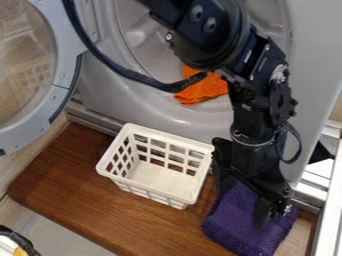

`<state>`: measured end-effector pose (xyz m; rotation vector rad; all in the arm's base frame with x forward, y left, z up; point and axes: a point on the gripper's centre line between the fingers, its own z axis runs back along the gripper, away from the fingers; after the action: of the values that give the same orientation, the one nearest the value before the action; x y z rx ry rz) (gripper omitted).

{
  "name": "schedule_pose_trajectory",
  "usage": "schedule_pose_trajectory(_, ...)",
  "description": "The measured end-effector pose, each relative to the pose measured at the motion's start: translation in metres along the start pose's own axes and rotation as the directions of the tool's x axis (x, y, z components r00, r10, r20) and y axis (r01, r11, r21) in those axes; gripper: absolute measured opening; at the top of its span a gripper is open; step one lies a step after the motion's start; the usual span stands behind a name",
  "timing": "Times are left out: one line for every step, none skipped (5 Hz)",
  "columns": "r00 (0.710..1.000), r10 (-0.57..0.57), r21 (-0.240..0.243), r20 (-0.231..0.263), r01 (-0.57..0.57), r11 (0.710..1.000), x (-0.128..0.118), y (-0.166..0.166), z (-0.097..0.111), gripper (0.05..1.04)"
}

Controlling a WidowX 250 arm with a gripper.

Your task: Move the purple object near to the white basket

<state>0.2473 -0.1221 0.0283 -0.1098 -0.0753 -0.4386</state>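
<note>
The claw (241, 211) is spread wide, with its fingers over the purple cloth (244, 231). The cloth sits on the brown wood (113, 212), just beside the white basket (167, 183).

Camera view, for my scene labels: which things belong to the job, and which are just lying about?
Job:
- purple cloth, at the gripper
- white basket, beside it

Lying about:
- orange cloth, in the machine's opening
- dark-edged item, cut off at lower left
</note>
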Motion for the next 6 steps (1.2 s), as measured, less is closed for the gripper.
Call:
schedule_pose_trajectory(1.0, 0.0, -0.001, -0.029, 0.0, 1.0, -0.004, 0.001, -0.008, 1.001)
schedule_pose_trajectory(0.999, -0.004, -0.003, -0.035, 0.004, 1.0, -0.003, 0.005, -0.016, 1.001)
schedule_pose_trajectory(1.0, 0.002, -0.009, -0.022, -0.002, 1.0, 0.007, 0.008, -0.025, 1.001)
schedule_pose_trajectory(1.0, 0.008, 0.016, -0.029, -0.007, 1.0, 0.014, 0.01, -0.039, 1.001)
schedule_pose_trajectory(1.0, -0.017, -0.01, -0.009, 0.017, 1.0, 0.02, 0.005, -0.055, 1.001)
schedule_pose_trajectory(0.999, -0.043, 0.003, -0.013, 0.043, 0.999, 0.029, -0.002, -0.071, 1.001)
